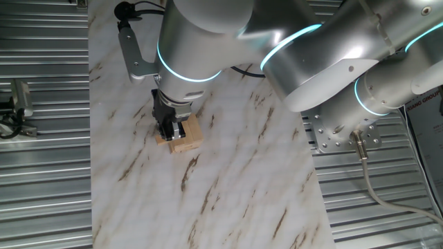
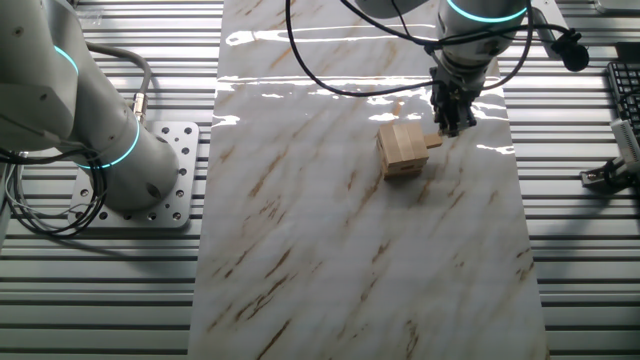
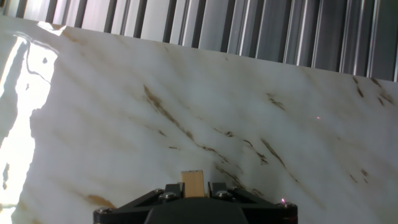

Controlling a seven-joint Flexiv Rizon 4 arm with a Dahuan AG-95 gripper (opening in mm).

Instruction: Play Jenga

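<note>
Hand view only: block (image 3: 193, 184) betw pincer (image 3: 194, 190) fingers.

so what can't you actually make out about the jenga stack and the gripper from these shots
- One fixed view: the gripper and the arm hide the near part of the Jenga stack, so the layer count is unclear.
- The other fixed view: the stack is too small to count blocks; the fingertips at the protruding block are blurred.
- Hand view: only the end of one block shows between the fingers; the gripper's body hides the rest, and the stack is out of frame.
</note>
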